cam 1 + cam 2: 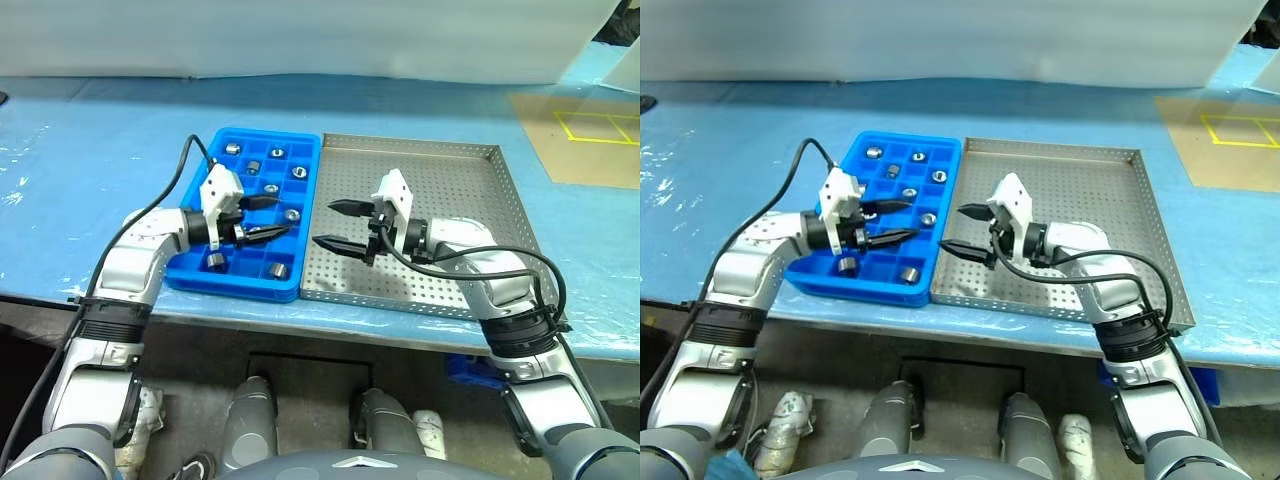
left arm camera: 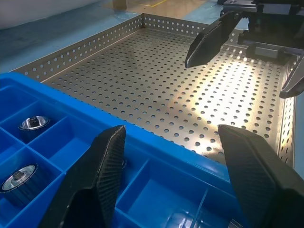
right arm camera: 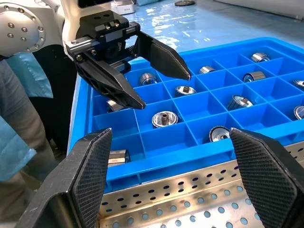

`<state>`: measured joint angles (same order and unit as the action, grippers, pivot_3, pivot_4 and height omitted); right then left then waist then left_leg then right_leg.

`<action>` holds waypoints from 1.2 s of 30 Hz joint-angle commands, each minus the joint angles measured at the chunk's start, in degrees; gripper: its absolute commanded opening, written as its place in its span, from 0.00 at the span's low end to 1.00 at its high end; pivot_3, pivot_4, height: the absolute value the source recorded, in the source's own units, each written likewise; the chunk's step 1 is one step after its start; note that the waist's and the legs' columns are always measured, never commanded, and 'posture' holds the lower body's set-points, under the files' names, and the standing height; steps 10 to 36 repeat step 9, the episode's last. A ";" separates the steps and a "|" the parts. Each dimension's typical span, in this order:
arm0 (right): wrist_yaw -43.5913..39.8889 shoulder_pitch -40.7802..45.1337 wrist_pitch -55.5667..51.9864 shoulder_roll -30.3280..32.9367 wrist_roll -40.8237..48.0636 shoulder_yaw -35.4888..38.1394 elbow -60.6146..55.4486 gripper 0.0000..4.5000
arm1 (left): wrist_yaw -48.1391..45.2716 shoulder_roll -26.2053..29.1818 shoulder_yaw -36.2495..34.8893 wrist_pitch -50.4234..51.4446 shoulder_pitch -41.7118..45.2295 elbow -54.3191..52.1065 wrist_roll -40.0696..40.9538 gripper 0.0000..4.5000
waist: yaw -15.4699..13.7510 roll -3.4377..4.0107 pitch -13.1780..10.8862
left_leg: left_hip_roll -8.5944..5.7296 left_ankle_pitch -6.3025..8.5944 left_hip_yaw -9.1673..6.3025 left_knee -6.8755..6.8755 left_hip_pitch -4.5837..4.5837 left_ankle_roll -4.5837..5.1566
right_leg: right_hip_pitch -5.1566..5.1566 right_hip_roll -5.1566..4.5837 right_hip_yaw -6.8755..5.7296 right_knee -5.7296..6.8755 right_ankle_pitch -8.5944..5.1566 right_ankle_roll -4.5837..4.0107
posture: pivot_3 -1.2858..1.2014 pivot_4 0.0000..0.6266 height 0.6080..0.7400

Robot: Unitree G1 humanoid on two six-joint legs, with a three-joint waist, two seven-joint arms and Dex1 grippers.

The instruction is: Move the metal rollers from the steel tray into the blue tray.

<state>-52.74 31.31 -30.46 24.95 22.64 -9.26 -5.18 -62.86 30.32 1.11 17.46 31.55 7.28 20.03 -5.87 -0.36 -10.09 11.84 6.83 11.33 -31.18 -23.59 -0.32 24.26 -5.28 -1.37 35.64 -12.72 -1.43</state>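
Note:
Several metal rollers point(image 1: 271, 188) lie in separate compartments of the blue tray point(image 1: 240, 291), one to a compartment; the right wrist view shows them close up point(image 3: 164, 118). The steel tray point(image 1: 450, 190) stands against the blue tray's right side, and its perforated floor is bare around the right gripper. My left gripper point(image 1: 283, 215) hovers open over the blue tray's right half, pointing right, with nothing between its fingers. Facing it, my right gripper point(image 1: 323, 224) hovers open and unloaded over the steel tray's left edge. The two sets of fingertips are a short gap apart.
Both trays rest on a table under a blue cover point(image 1: 80, 170), near its front edge. A brown board with yellow tape point(image 1: 590, 140) lies at the far right. A white sheet point(image 1: 300, 40) runs along the back.

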 commanded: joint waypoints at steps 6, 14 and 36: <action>0.57 1.33 0.15 -0.29 1.04 1.86 -0.91 0.91 | -0.27 1.96 -1.90 -1.85 1.38 -0.21 0.58 0.73 | 0.02 0.00 0.00 | 0.00 0.00 -0.01 0.00 0.01 0.00 | 0.00 0.00 0.00 0.00 0.00 0.00 | 0.55 0.24 1.00; 1.03 0.88 0.04 -0.24 1.07 2.03 -1.38 0.91 | -0.55 1.95 -1.51 -2.17 1.65 0.36 0.38 0.73 | 0.01 0.00 0.00 | 0.00 0.00 -0.01 0.00 0.00 0.00 | 0.00 -0.01 0.01 0.00 0.00 0.00 | 0.55 0.24 1.00; 1.03 0.88 0.04 -0.24 1.07 2.03 -1.38 0.91 | -0.55 1.95 -1.51 -2.17 1.65 0.36 0.38 0.73 | 0.01 0.00 0.00 | 0.00 0.00 -0.01 0.00 0.00 0.00 | 0.00 -0.01 0.01 0.00 0.00 0.00 | 0.55 0.24 1.00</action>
